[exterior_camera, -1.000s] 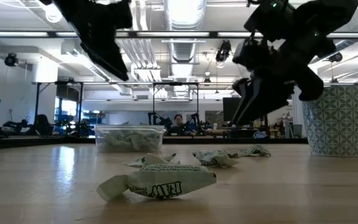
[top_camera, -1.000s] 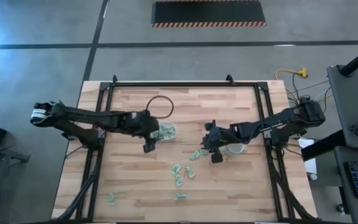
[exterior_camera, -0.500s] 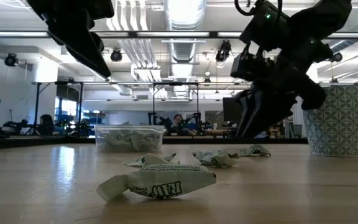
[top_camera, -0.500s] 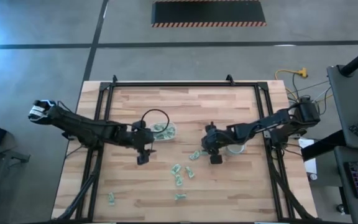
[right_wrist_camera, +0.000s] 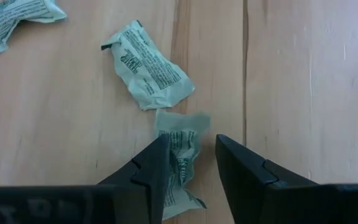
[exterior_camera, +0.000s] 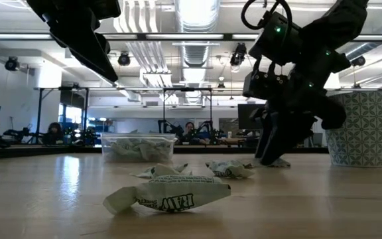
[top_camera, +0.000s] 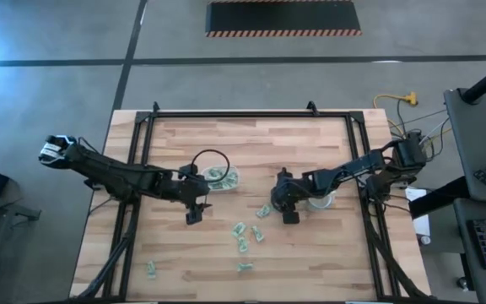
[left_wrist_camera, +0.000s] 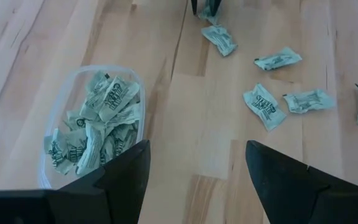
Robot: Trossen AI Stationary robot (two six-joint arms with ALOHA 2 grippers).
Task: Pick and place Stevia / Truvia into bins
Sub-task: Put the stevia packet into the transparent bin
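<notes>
Pale green paper, crumpled, sits right between my right gripper (right_wrist_camera: 188,171) fingers: one Stevia packet (right_wrist_camera: 178,155) lying flat on the wood table (top_camera: 310,262). My fingers stand either side of it, parted just wider than the packet, tips down at the boards, and nothing is pinched yet as far as I can see. A second packet (right_wrist_camera: 148,73) lies just beyond it, nearly touching, and a third (right_wrist_camera: 14,17) is farther off.

From above, my right gripper (top_camera: 285,211) is near the table's middle, and the round cup (top_camera: 319,201) stands just at its three o'clock. At about seven o'clock from that gripper, a loose cluster of packets (top_camera: 245,238) is scattered on the wood, with one stray packet (top_camera: 152,269) well apart toward the near left corner.

My left gripper (top_camera: 194,211) hovers above the table, fingers spread wide and holding nothing. The shallow tub (left_wrist_camera: 138,99) is at its one o'clock from above, already heaped with packets (left_wrist_camera: 98,124).

Down at table height, one big crumpled packet (exterior_camera: 168,194) lies closest to the lens, the tub (exterior_camera: 138,147) behind it, and the patterned cup (exterior_camera: 358,127) stands off right. People sit at desks (exterior_camera: 190,133) in the room beyond.
</notes>
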